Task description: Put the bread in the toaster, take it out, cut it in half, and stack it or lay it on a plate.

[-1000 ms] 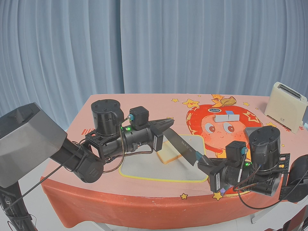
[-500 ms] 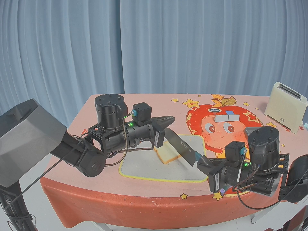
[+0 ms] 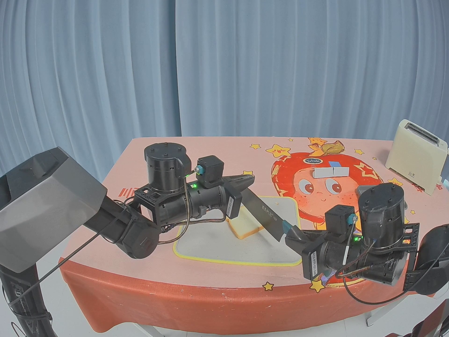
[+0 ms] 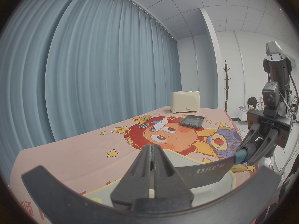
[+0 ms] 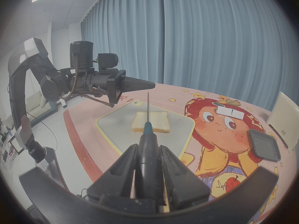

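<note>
A slice of bread (image 3: 244,224) lies flat on the white cutting board (image 3: 210,244). My right gripper (image 3: 293,234) is shut on the teal handle of a knife (image 3: 264,211), whose blade slants up and back over the bread. In the right wrist view the knife (image 5: 148,109) is edge-on over the middle of the bread (image 5: 151,122). My left gripper (image 3: 245,179) is shut with nothing in it, level above the board's far side, just behind the blade's tip. The cream toaster (image 3: 416,155) stands at the far right. A dark plate (image 5: 264,145) lies near it.
A small white and blue block (image 3: 331,171) rests on the tablecloth's cartoon face. The dark plate (image 4: 192,121) and the toaster (image 4: 184,101) lie across the table from the left gripper (image 4: 151,159). The table's front edge runs close below the board.
My left arm has slid to the right while its shut gripper tip stayed near the blade. The right arm and knife shifted slightly left.
</note>
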`<state>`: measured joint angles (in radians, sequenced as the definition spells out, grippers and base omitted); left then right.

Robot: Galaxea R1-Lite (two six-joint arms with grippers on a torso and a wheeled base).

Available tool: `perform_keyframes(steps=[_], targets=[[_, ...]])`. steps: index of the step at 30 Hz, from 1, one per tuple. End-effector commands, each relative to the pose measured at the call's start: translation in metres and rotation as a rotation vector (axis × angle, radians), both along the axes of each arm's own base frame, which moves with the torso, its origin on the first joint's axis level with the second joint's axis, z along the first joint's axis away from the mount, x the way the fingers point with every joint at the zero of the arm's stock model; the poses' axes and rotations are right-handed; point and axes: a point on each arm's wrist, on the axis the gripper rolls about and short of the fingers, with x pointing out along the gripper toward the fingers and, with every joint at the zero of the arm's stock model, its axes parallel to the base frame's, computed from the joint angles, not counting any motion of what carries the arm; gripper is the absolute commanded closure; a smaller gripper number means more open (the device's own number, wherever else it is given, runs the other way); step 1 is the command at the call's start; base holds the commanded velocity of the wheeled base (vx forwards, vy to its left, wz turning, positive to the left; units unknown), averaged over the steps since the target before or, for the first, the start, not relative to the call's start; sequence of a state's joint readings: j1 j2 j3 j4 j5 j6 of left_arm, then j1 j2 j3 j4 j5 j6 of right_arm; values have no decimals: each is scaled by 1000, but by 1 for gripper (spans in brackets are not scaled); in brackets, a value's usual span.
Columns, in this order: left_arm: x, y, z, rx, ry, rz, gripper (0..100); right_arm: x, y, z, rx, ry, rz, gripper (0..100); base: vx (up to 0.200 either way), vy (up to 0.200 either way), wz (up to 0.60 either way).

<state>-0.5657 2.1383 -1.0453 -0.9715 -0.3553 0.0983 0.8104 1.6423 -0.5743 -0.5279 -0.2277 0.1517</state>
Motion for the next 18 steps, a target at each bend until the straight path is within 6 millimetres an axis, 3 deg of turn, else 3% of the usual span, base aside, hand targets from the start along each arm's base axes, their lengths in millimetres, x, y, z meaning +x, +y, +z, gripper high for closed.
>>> perform_keyframes(steps=[1,8,18], targets=[[5,-3,-7,5,8,1,100,2,2,-5,-12,11,-1,100,0,0,0],[7,-3,-13,39,55,5,100,2,1,-4,-10,9,-3,100,0,0,0],[11,-6,-7,70,28,12,100,2,1,-3,-9,6,-2,100,0,0,0]])
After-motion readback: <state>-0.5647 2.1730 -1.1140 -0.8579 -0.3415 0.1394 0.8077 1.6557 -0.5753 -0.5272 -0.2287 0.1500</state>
